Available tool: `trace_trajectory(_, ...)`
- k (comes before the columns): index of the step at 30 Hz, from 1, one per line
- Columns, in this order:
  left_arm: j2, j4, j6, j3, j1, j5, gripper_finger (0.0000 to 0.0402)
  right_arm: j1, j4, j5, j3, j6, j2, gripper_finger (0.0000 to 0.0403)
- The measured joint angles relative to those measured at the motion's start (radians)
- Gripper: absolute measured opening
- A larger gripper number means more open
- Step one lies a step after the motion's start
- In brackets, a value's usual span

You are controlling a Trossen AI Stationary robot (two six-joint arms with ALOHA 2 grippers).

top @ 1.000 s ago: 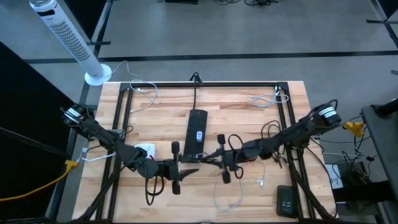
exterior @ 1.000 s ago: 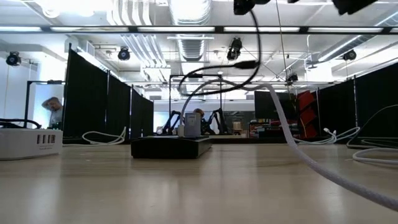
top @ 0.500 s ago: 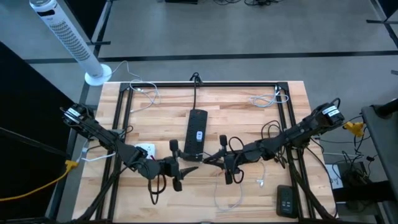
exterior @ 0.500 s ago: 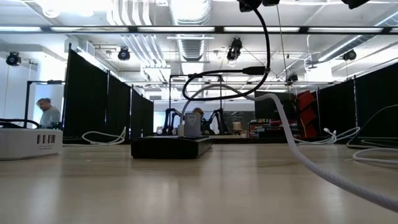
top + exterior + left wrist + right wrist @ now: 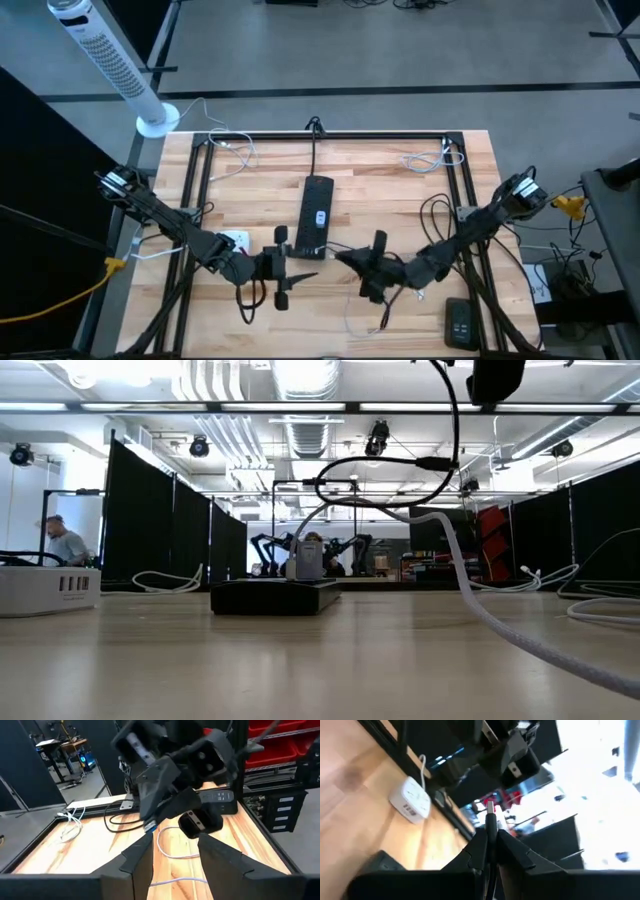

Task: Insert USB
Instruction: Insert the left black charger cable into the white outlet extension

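Note:
My right gripper (image 5: 490, 834) is shut on a black USB plug whose metal tip (image 5: 490, 811) sticks out past the fingertips. In the high view it (image 5: 338, 258) hangs above the table's near middle, facing my left gripper (image 5: 305, 272). My left gripper (image 5: 172, 854) is open with nothing between its fingers, and the plug's tip (image 5: 149, 826) shows just ahead of it. A black power strip (image 5: 318, 213) lies flat at the table's middle. A white USB charger block (image 5: 232, 241) lies flat to its left. My right gripper pinches the plug's black body (image 5: 491, 826) between its two fingers, which lie along it. The fingers come level from the table's right, pointing left. The plug is lifted clear of the table, its metal tip free. The cord behind the fingers hangs down.
A white cable (image 5: 365, 310) lies loose on the table near the front edge, and more white cables (image 5: 432, 158) lie at the far corners. A black remote-like box (image 5: 460, 322) sits at the near right. A black frame (image 5: 330, 135) runs round the table.
My right gripper has moved slightly sideways and rolled about its own axis, keeping the plug between its fingers and clear of the table. In the low view the hanging black cable loop has shifted to the right.

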Motion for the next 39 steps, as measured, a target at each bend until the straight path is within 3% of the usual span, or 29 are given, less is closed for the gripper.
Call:
trace_trajectory(6,0.000,-0.001,-0.143,0.000,0.042,0.147,0.0153,0.034,0.264,0.024,0.000,-0.260,0.122,0.0017)
trace_trajectory(12,0.000,-0.043,-0.241,-0.001,0.087,0.168,0.0174,0.037,0.458,0.057,0.040,-0.508,0.247,0.0017)
trace_trajectory(22,0.000,-0.046,-0.409,-0.010,0.107,0.186,0.0183,0.035,0.454,0.096,0.176,-0.750,0.373,0.0017)
trace_trajectory(25,0.000,-0.044,-0.471,-0.010,0.125,0.281,0.0176,0.032,0.455,0.095,0.206,-0.806,0.384,0.0017)
trace_trajectory(29,0.000,-0.052,-0.549,-0.010,0.146,0.410,0.0168,0.027,0.456,0.093,0.214,-0.827,0.386,0.0017)
trace_trajectory(39,0.000,-0.153,-0.672,-0.011,0.144,0.435,0.0152,0.023,0.457,0.095,0.215,-0.837,0.386,0.0017)
